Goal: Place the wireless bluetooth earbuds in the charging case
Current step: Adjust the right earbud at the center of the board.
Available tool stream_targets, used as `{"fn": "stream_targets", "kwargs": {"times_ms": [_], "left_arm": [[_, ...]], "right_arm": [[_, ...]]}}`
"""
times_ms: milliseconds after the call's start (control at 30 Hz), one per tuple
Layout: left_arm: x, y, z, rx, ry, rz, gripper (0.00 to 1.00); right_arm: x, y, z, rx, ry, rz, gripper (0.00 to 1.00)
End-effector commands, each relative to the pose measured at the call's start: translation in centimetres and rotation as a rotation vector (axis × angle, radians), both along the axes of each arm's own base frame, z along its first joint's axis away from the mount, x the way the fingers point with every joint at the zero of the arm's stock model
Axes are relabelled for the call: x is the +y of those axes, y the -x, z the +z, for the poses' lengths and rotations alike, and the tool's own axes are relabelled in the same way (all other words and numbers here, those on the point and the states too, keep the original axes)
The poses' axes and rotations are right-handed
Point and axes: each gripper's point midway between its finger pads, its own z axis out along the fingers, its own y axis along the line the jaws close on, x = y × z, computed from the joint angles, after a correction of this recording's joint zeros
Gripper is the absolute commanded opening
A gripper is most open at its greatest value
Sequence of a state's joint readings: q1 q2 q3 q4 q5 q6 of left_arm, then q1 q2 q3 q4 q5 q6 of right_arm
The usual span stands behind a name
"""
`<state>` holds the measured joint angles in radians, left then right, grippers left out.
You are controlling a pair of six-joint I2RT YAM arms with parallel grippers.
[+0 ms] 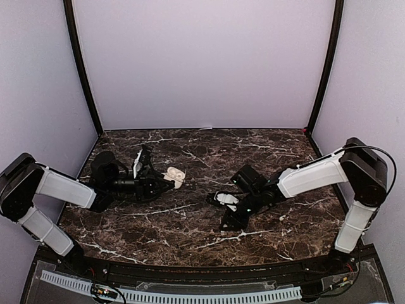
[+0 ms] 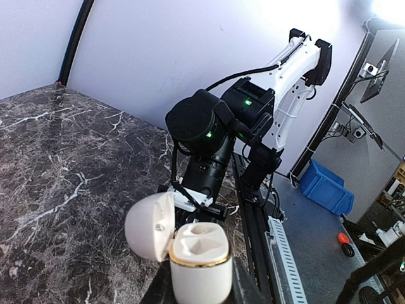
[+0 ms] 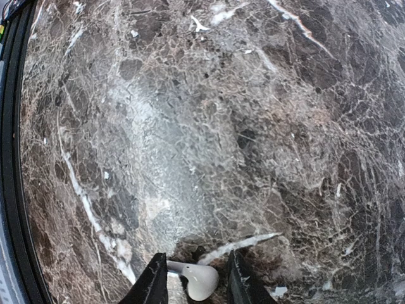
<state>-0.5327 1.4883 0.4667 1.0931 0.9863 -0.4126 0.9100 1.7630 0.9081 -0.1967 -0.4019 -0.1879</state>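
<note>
Between right end effector (image 3: 193,278) fingers, earbud (image 3: 199,280)

Bare marble table (image 1: 190,234) between arms; charging case (image 1: 175,177) left of centre.

A dark brown marble-patterned tabletop (image 1: 209,158) with white veins fills the floor of the booth. Pale lavender walls (image 1: 202,63) close it in on three sides, joined at the back corners by black vertical posts (image 1: 82,69). A perforated white cable strip (image 1: 190,296) runs along the near edge. In the left wrist view, beyond the table edge, a grey floor (image 2: 316,240) holds a blue plastic bin (image 2: 326,187) and a small orange object (image 2: 342,239). Bright light glares from the upper right corner there.
</note>
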Motion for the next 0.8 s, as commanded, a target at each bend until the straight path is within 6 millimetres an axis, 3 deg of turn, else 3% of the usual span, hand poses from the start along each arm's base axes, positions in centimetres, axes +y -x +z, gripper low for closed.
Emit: {"fn": "stream_targets", "kwargs": {"times_ms": [0,333,633,767], "left_arm": [[-0.1,0.3,1.0,-0.033,0.013,-0.025,0.15],[-0.1,0.4,0.7,-0.021,0.005,-0.032,0.14],[-0.2,0.5,0.6,-0.018,0.003,-0.041,0.15],[-0.2,0.5,0.5,-0.015,0.001,-0.042,0.15]], "right_arm": [[-0.5,0.6,-0.7,0.029,0.044,0.023,0.30],[-0.4,2.5,-0.2,0.141,0.009,0.057,0.30],[-1.0,2.1,-0.8,0.144,0.052,0.004,0.27],[-1.3,2.2,-1.2,0.154,0.070,-0.007,0.36]]}}
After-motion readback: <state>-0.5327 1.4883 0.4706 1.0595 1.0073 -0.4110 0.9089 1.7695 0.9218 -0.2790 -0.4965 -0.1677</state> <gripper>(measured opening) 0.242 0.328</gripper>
